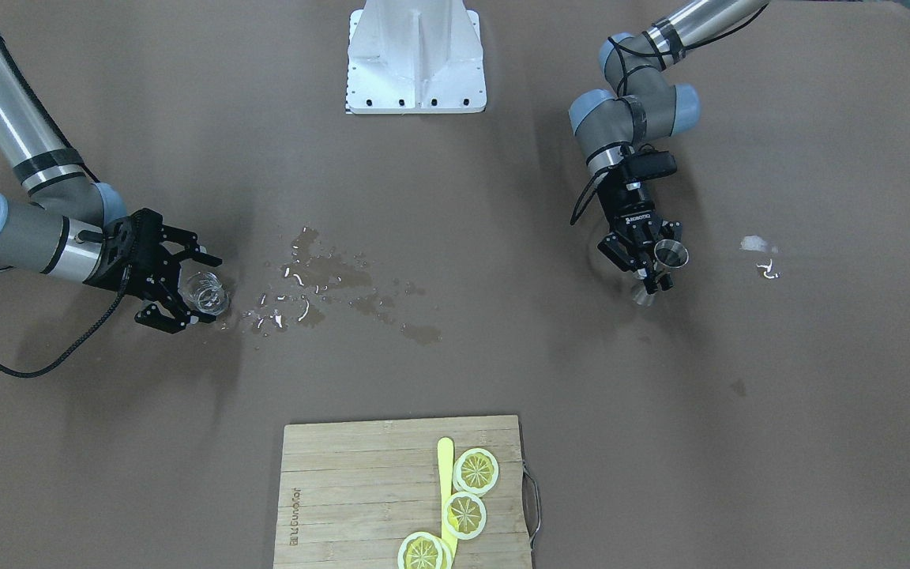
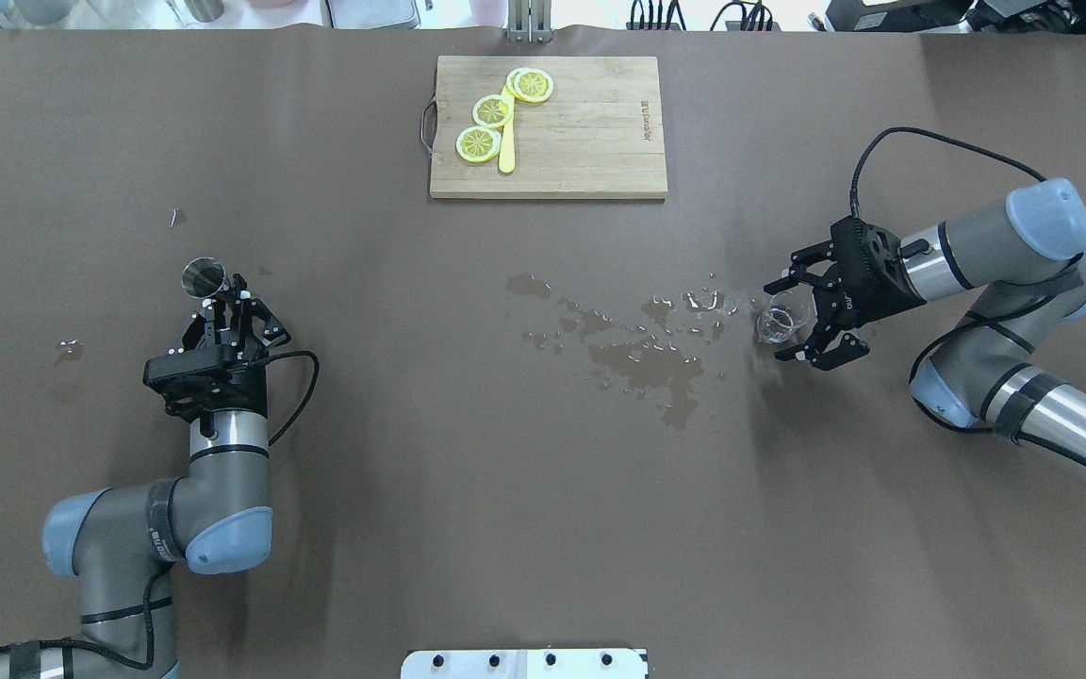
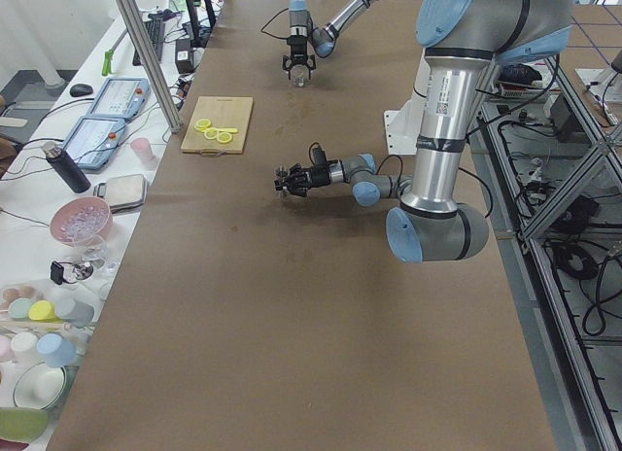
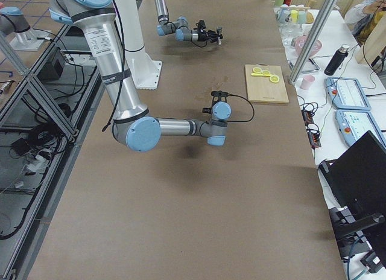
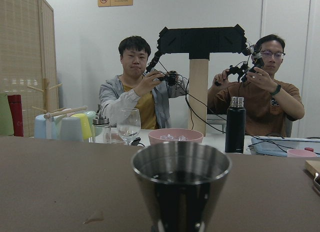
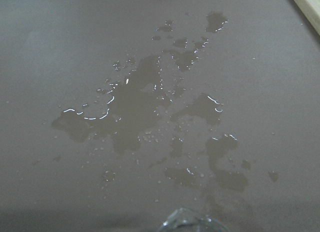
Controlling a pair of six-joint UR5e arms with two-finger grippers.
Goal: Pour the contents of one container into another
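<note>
A steel jigger (image 2: 204,276) is held upright above the robot's left half of the table, and my left gripper (image 2: 225,303) is shut on its narrow waist. The left wrist view shows its cup (image 5: 181,184) close up and level. In the front view the left gripper (image 1: 652,265) holds the jigger (image 1: 670,254) just above the table. A clear glass (image 2: 781,321) sits on the robot's right half, at the edge of spilled water. My right gripper (image 2: 785,320) is open, one finger on each side of the glass (image 1: 208,291). Only the glass's rim (image 6: 187,223) shows in the right wrist view.
Spilled water (image 2: 647,349) spreads over the middle of the table between the arms. A wooden cutting board (image 2: 581,141) with lemon slices (image 2: 491,111) and a yellow knife lies at the far edge. Small wet spots (image 1: 763,257) lie outboard of the jigger.
</note>
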